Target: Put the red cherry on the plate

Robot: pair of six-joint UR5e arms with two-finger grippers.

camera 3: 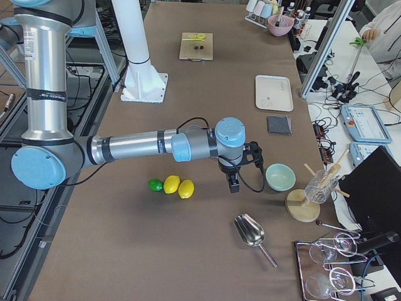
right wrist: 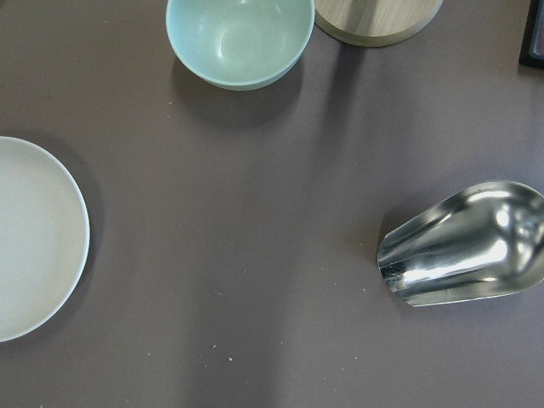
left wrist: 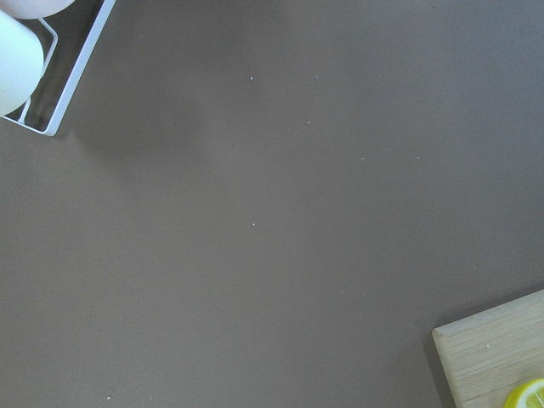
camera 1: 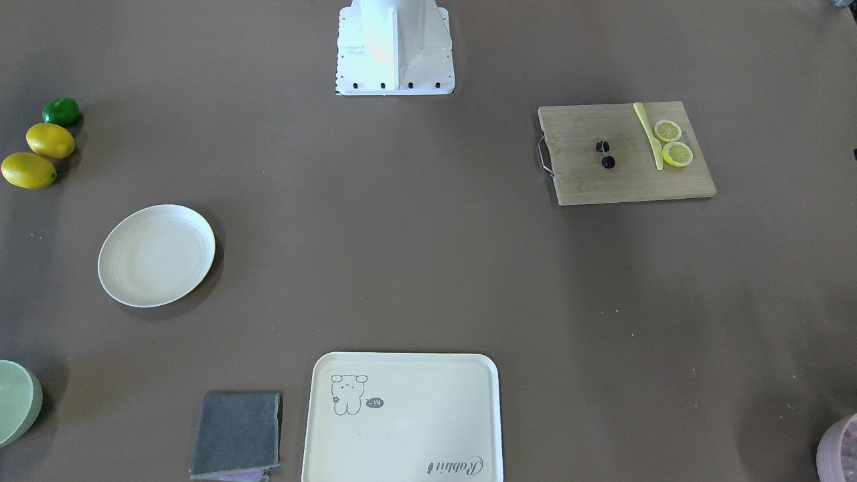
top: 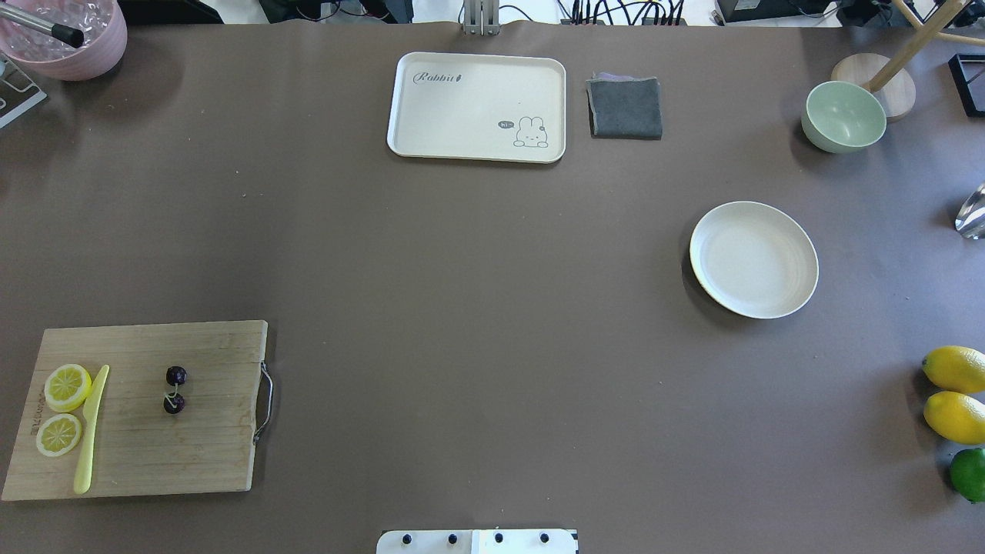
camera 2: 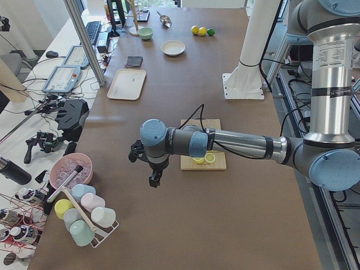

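The red cherry, two dark round fruits on a thin stem, lies on a wooden cutting board on the table's left side, also seen as the cherry. The plate, round and cream-white, sits bare on the right side, and its rim shows as the plate. My left gripper hangs above the table off the board's outer end; I cannot tell whether it is open or shut. My right gripper hangs near the green bowl, state also unclear. Neither gripper shows in the overhead view.
Two lemon slices and a yellow knife share the board. A rabbit tray, grey cloth, green bowl, two lemons with a lime, a metal scoop and a cup rack ring the table.
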